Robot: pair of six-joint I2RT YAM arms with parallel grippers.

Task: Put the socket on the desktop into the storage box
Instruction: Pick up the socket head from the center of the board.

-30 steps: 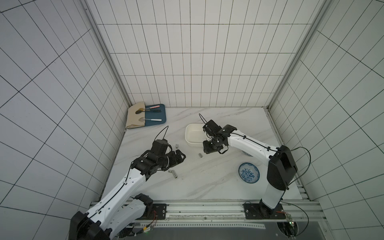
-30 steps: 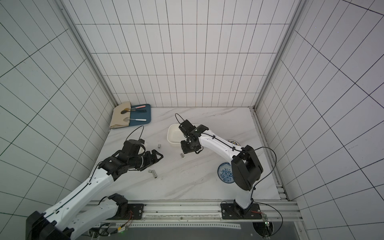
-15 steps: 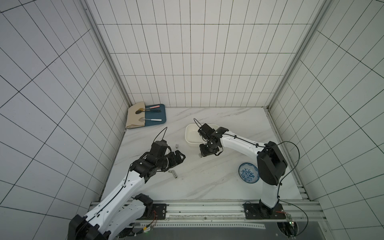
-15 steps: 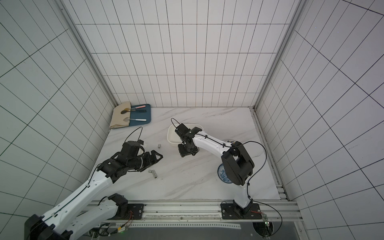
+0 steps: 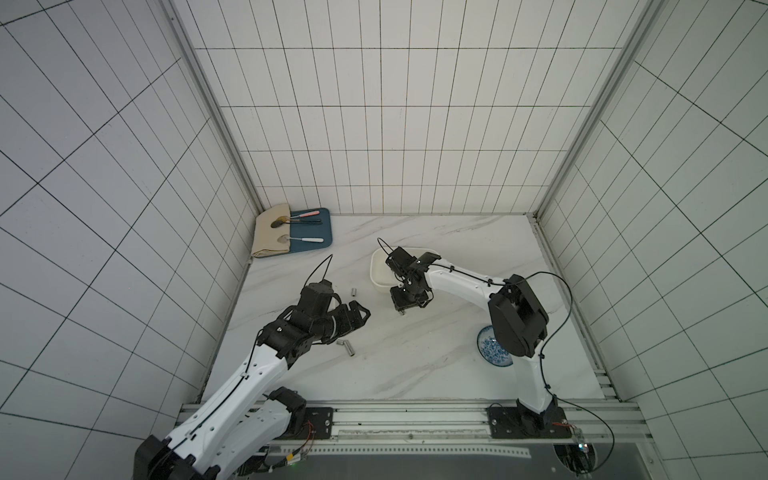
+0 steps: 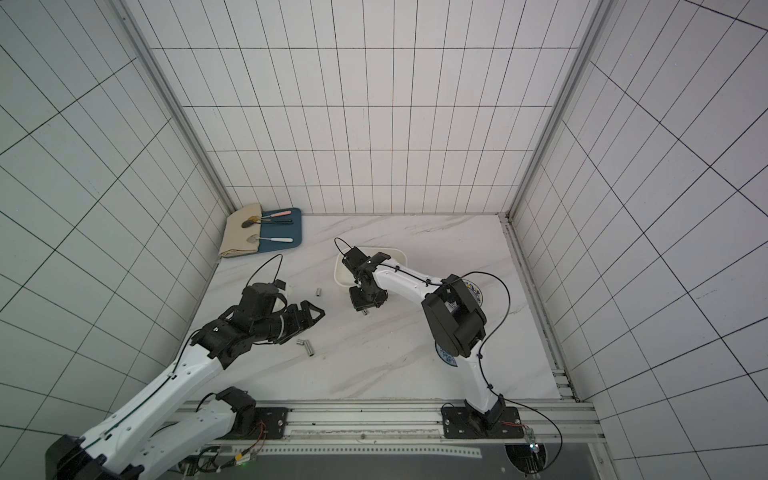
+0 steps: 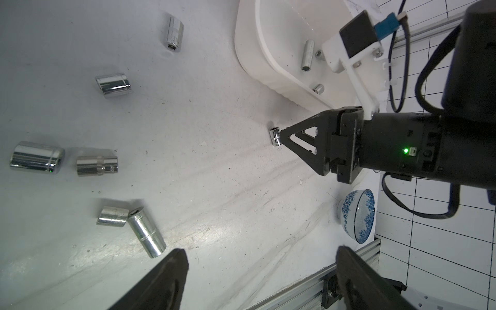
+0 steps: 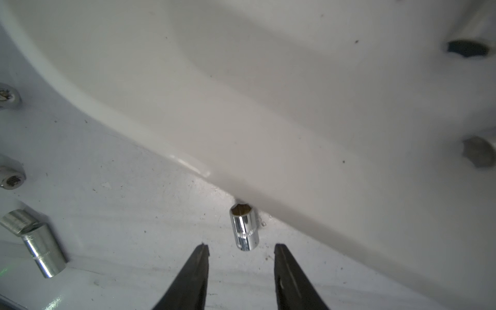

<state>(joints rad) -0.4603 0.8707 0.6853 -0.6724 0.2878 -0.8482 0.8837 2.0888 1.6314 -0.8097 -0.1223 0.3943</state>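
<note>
Right gripper point(image 8: 240, 246) nearer; socket point(image 8: 243, 228) mouth boxward

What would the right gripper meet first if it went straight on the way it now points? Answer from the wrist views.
The right gripper would first meet the small socket lying on the desktop just beyond its open jaws; close behind stands the storage box wall. Depth is hard to judge.
</note>
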